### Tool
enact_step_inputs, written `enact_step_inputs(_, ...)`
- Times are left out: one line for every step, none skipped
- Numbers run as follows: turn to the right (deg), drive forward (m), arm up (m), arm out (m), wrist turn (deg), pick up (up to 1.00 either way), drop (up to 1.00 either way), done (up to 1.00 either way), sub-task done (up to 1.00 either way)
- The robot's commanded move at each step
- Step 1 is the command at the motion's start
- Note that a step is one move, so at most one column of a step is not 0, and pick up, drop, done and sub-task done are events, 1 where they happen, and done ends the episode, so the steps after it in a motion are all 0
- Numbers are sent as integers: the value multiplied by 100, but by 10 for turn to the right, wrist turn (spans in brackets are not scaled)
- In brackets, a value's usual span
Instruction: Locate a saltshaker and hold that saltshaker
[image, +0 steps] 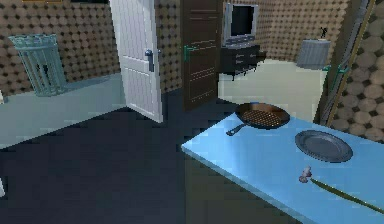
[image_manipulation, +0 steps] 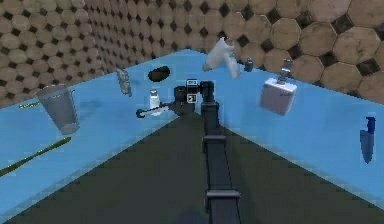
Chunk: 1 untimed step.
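Note:
A small white shaker-like thing with a dark top (image_manipulation: 154, 97) stands on the blue counter (image_manipulation: 300, 150) in the arm side view. The dark arm bar (image_manipulation: 213, 160) rises from the bottom edge to two white marked squares (image_manipulation: 190, 95). Left of them the gripper (image_manipulation: 144, 113) reaches out just below the small white thing. Whether it touches that thing, or holds anything, I cannot tell. In the forward view a tiny pale thing (image: 306, 177) sits on the blue counter (image: 250, 160).
Arm side view: grey cup (image_manipulation: 62, 107), grey item (image_manipulation: 123, 82), dark lump (image_manipulation: 157, 72), white tilted object (image_manipulation: 222, 55), white box (image_manipulation: 277, 95), blue-handled tool (image_manipulation: 367, 138). Forward view: frying pan (image: 262, 116), dark plate (image: 323, 145), white door (image: 137, 55), bin (image: 37, 63), dark floor at left.

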Motion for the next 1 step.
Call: enact_step_inputs(0, 0, 10, 0, 0, 0, 0, 0, 0)
